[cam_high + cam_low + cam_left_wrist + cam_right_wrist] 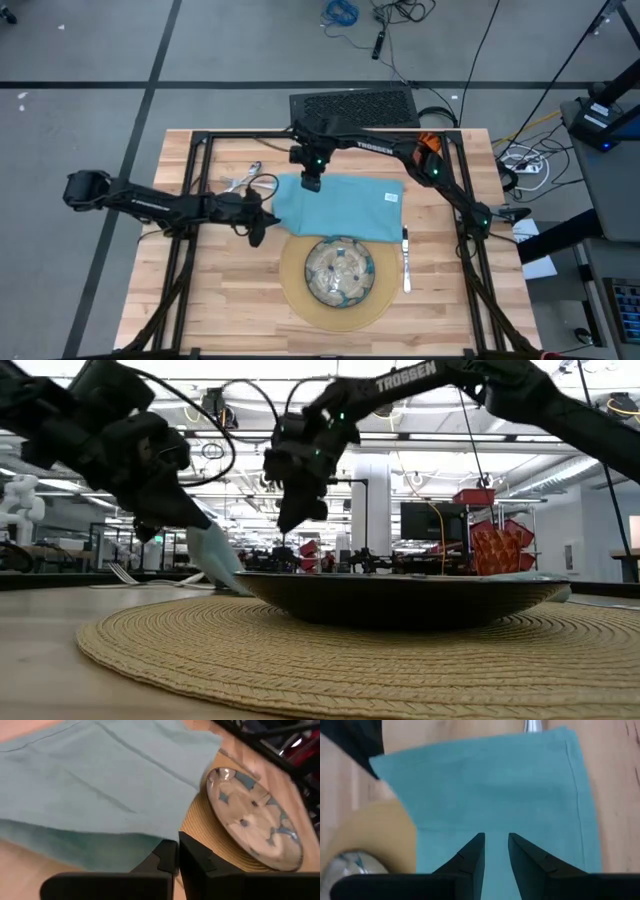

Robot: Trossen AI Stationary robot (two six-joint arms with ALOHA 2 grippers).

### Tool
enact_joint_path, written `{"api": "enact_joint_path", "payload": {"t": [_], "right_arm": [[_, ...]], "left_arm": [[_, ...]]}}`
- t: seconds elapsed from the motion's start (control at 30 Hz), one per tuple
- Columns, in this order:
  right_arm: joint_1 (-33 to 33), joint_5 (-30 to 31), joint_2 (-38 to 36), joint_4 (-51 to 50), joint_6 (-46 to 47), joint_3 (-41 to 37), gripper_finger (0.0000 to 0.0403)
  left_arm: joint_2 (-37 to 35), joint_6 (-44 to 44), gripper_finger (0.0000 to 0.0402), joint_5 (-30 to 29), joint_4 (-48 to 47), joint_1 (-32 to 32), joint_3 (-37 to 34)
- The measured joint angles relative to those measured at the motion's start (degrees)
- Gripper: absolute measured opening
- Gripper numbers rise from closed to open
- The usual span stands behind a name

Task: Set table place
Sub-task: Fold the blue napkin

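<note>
The teal napkin (340,208) is spread on the worktop (230,300), its near edge overlapping the far rim of the round mat (295,290), its long axis running left to right. Its left end is pinched and lifted slightly by the clenched left pincer (256,226), seen from the low view. The right pincer (311,183) is poised directly above the napkin's far edge, fingers parted and empty. Both are near; the left one is already grasping.

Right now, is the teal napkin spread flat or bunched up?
Mostly spread: the napkin lies open on the table, one corner lifted by the shut left pincer.
</note>
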Motion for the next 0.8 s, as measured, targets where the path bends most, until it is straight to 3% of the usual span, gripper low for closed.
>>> {"api": "enact_joint_path", "payload": {"t": [0.07,0.2,0.4,0.5,0.8], "right_arm": [[1.1,3.1,-1.7,-1.4,-1.9,0.0,0.0077],[3.4,3.8,-7.7,-2.1,-4.0,0.0,0.0066],[8.2,8.0,-19.7,-2.1,-4.8,0.0,0.0038],[11.1,9.3,-26.0,-3.8,-2.7,0.0,0.0032],[24.7,22.3,-39.4,-13.3,5.0,0.0,0.0032]], "left_arm": [[2.4,1.3,0.0,-0.1,-1.4,0.0,1.8],[6.5,4.1,0.0,-0.3,-3.8,0.0,5.3],[8.6,8.7,0.0,-0.8,-4.6,0.2,9.1],[9.0,11.7,0.0,-1.5,-6.4,0.6,11.6],[12.3,21.9,0.0,-1.1,-12.0,4.5,22.2]]}}
